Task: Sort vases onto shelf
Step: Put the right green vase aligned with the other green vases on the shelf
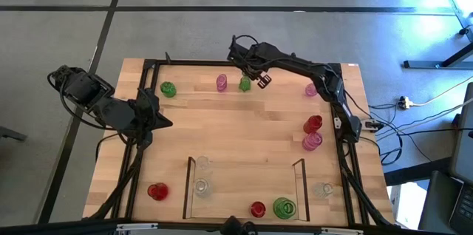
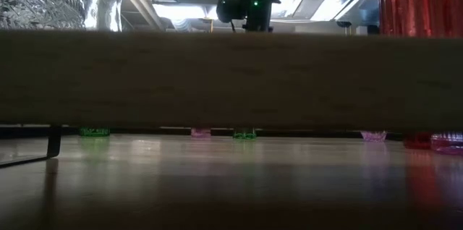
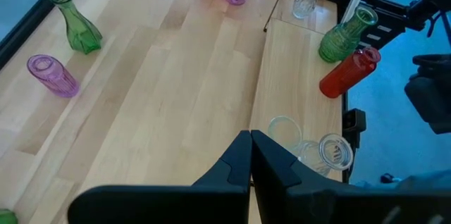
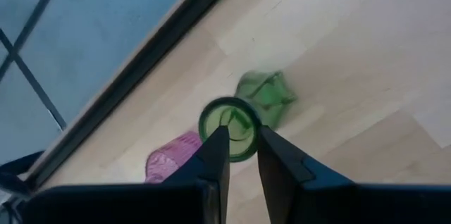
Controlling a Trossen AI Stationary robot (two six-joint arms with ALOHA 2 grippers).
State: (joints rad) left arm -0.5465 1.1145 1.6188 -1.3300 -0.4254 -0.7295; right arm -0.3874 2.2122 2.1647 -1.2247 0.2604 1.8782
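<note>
A narrow-necked green vase (image 1: 244,84) stands on its base near the table's far edge, beside a pink vase (image 1: 222,82). My right gripper (image 4: 243,136) hangs over it from above, slightly open, one finger over the vase's mouth and the other outside its rim (image 4: 208,120). My left gripper (image 3: 251,141) is shut, holds nothing, and waits over the table's left side (image 1: 164,122). The shelf (image 1: 191,185) lies at the near edge, with two clear vases (image 1: 201,187) standing in its left part. A red vase (image 1: 257,209) and a green vase (image 1: 284,208) stand at its near right. My right gripper comes at the green vase's rim (image 4: 239,155) from above, slanting down, with the rim's wall between its two fingers. Whether the fingers touch the rim I cannot tell. The vase stands upright on the table (image 2: 244,135).
Other vases stand about the table: green (image 1: 168,89) at the far left, pink (image 1: 311,89) at the far right, red (image 1: 312,123) and pink (image 1: 312,141) at the right, clear (image 1: 322,189) near right, red (image 1: 157,191) near left. A black frame (image 1: 192,62) rims the tabletop.
</note>
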